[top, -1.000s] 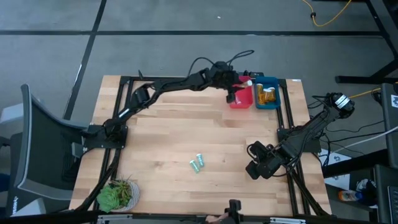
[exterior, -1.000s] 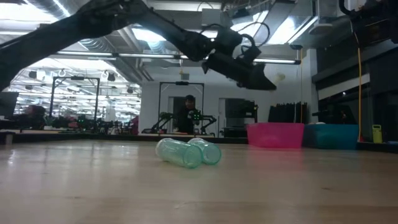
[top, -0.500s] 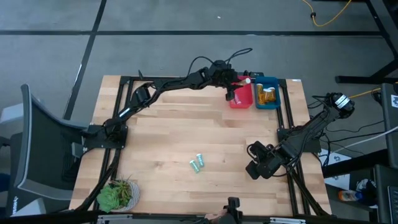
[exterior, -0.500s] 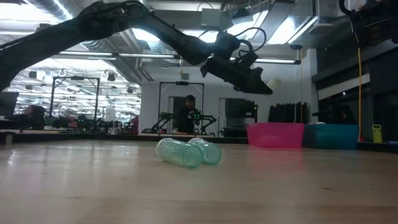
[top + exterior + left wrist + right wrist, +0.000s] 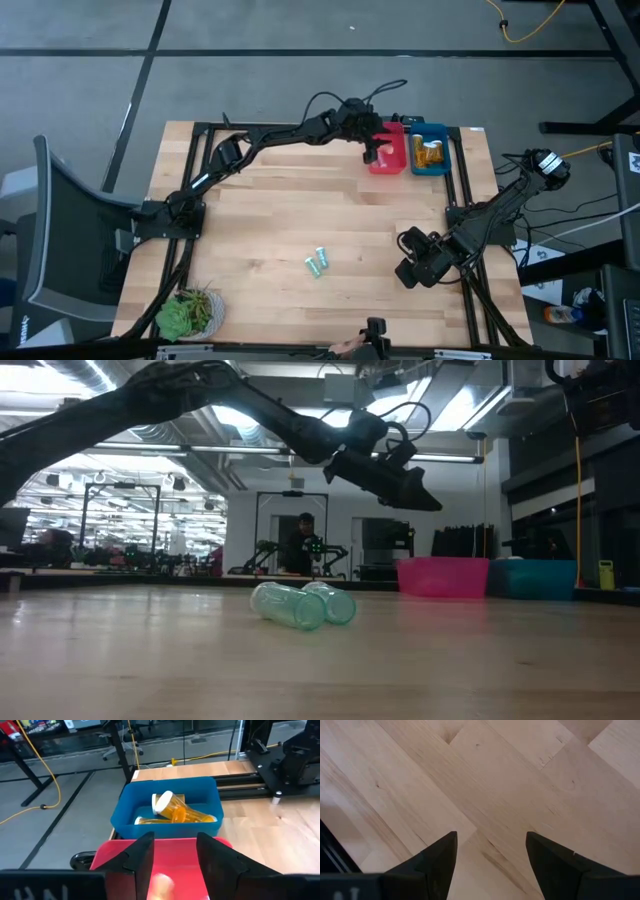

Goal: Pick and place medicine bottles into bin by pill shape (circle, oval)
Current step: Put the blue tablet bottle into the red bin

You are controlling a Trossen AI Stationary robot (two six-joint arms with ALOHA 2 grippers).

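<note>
Blurred pale bottle (image 5: 161, 883) between left end effector (image 5: 175, 851) fingers

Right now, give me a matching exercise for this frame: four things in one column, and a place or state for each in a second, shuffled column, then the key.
Things
1. left gripper
2. right gripper
3. orange bottles
4. teal bottles

Places or states
A. lying in the blue bin
B. lying side by side mid-table
C. open over the pink bin
D. open over bare wood near the table's right edge

Pairs: 1-C, 2-D, 3-A, 4-B
</note>
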